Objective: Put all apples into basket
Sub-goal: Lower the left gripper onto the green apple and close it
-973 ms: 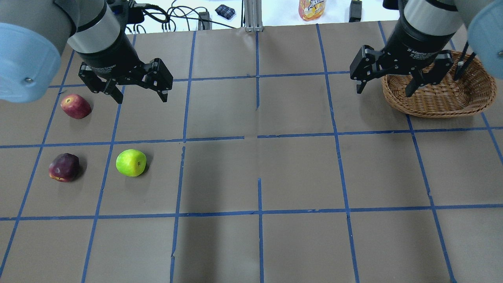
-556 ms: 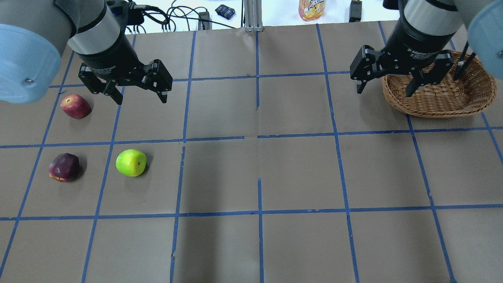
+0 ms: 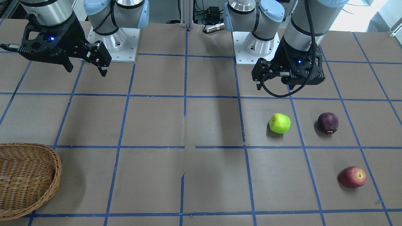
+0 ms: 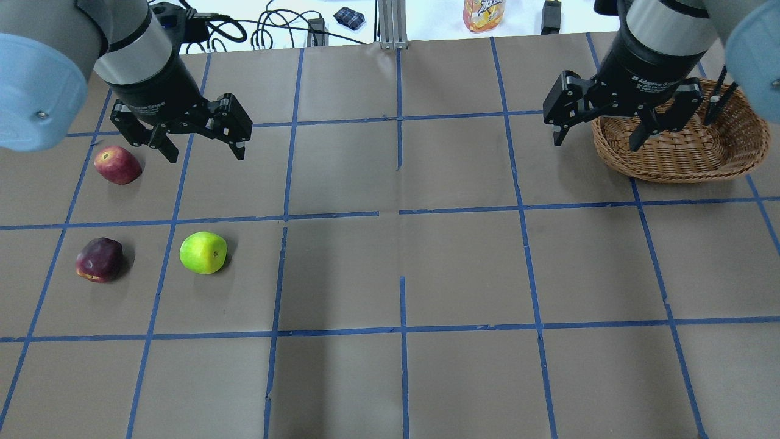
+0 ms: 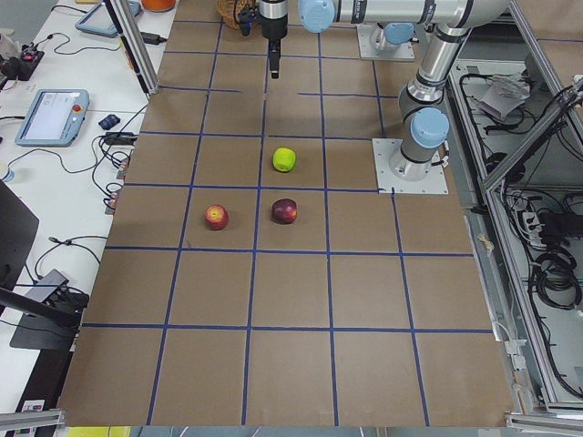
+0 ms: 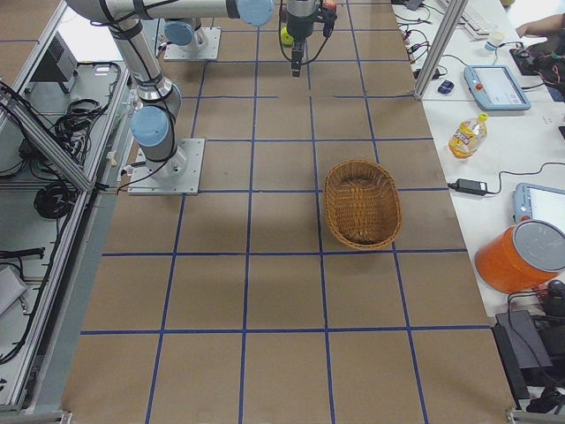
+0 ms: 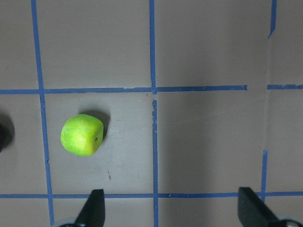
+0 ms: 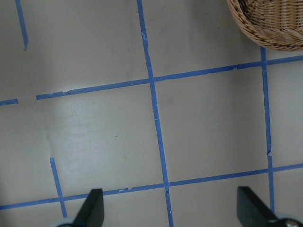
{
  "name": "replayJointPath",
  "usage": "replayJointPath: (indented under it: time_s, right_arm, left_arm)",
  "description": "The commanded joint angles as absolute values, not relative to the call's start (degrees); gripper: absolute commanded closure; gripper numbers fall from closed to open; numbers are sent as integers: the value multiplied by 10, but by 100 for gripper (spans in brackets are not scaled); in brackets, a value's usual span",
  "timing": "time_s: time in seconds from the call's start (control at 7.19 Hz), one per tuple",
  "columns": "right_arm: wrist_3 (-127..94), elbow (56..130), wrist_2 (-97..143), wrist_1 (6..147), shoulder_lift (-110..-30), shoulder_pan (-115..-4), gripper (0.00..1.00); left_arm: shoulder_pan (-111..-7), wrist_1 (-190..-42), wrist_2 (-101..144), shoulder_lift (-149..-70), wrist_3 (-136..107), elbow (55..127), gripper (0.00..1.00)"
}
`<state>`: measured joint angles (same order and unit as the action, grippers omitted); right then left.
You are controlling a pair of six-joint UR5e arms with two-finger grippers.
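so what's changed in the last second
The left gripper slid a little toward the robot's left, nearer the red apple, open and empty throughout. Nothing was grasped or released. The right gripper, basket, red apple, green apple and maroon apple stayed put.

Brown paper table (image 4: 463,268), gridded with blue tape, and all the fruit is down on it. The red apple (image 4: 117,164) sits outside the spread jaws of the left gripper (image 4: 206,155), on their outer side. The green apple (image 4: 203,252) lies outward of the gap between those jaws, and the maroon apple (image 4: 99,260) is near it, further out. Over by the right gripper (image 4: 595,144), the wicker basket (image 4: 670,174) rests on the paper just past its wide-set jaws, outer side.
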<state>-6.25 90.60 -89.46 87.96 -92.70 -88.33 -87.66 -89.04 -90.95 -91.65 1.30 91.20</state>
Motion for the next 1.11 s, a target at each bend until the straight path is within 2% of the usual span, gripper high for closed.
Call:
replayJointPath:
  time_s: [0.0,0.56,0.97]
  right_arm:
    - [-63,905,-895,880,-926,-883,0]
    - [-69,906,-895,876,-926,-883,0]
    - [-64,905,-895,878,-927,-883,0]
  left_arm:
    - [-815,-865,-907,-952,75,957,0]
    - [-740,-699,-948,-1011,279,1083,0]
    - [-740,-689,-951,-1057,295,1114,0]
